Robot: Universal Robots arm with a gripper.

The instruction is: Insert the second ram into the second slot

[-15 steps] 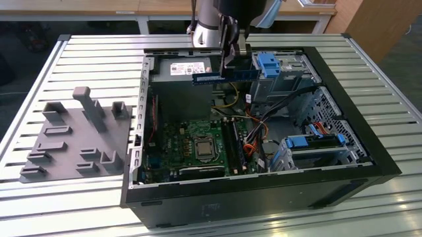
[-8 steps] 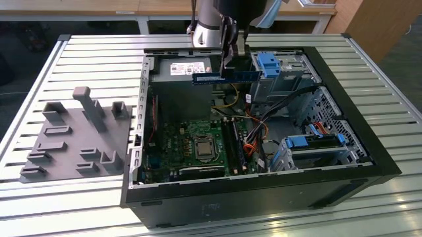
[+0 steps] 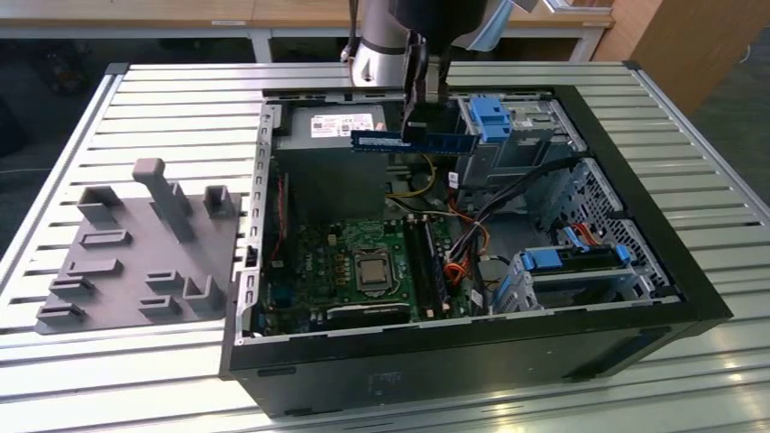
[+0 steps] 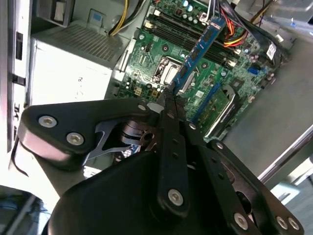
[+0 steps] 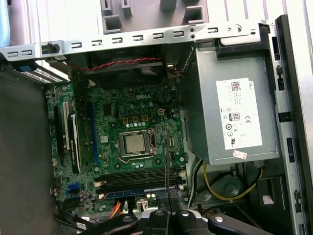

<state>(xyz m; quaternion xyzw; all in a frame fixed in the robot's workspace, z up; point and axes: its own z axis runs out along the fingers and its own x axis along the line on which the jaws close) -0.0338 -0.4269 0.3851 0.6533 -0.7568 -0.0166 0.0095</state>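
Observation:
The second ram (image 3: 409, 141) is a thin blue stick with a pale label. It hangs level above the open computer case, over the back end of the motherboard. My gripper (image 3: 417, 126) comes down from above and is shut on its middle. In the second wrist view the ram (image 4: 200, 49) juts out from the gripper (image 4: 168, 98) over the board. In the first wrist view the ram (image 5: 167, 166) appears edge-on as a thin line above the gripper (image 5: 167, 208). The long dark ram slots (image 5: 132, 177) (image 3: 425, 262) (image 4: 171, 22) lie beside the processor socket (image 3: 371, 269), well below the stick.
A grey power supply (image 3: 331, 149) (image 5: 230, 112) fills the case's back corner beside the ram. Blue drive brackets (image 3: 488, 117) (image 3: 578, 257) and loose cables (image 3: 463, 239) crowd the exterior view's right. A grey fixture plate (image 3: 132, 253) lies on the slatted table (image 3: 180, 90).

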